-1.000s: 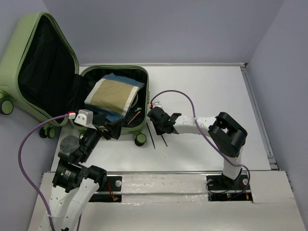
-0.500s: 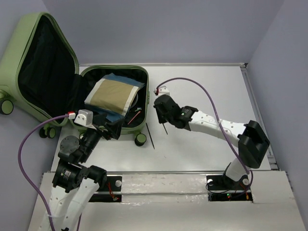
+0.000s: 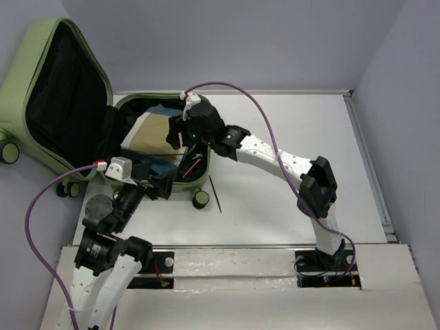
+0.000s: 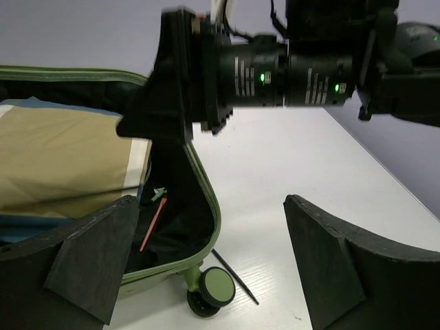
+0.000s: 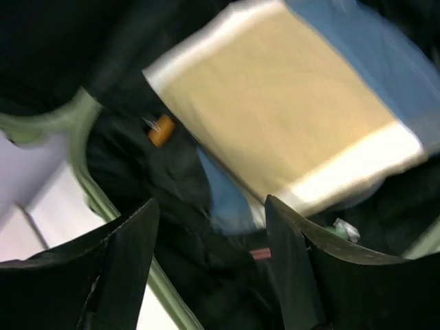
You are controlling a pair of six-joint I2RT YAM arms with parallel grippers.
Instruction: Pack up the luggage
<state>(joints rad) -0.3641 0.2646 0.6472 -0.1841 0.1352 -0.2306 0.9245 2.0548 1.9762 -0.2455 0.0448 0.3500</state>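
The luggage (image 3: pixel 65 89), a pale green suitcase, lies open with its lid raised at the left. In its black-lined base (image 3: pixel 199 180) lies a folded tan and blue cloth (image 3: pixel 148 134) and a red pencil (image 3: pixel 192 165). My right gripper (image 3: pixel 177 134) hangs over the base, open, with nothing between its fingers; its wrist view looks down on the cloth (image 5: pixel 275 117) past the open right gripper (image 5: pixel 212 203). My left gripper (image 3: pixel 163 184) stands open at the base's near rim (image 4: pixel 206 199), beside a wheel (image 4: pixel 216 287).
A thin black stick (image 3: pixel 215 194) lies on the white table right of the front wheel (image 3: pixel 200 199), also seen in the left wrist view as the stick (image 4: pixel 234 276). The right arm (image 3: pixel 275 158) stretches across the table's middle. Grey walls close in the back and right.
My right gripper, shut on a thin black stick a moment ago, swung left from the table to above the suitcase base and opened; the stick no longer shows in it. The left arm stayed put.
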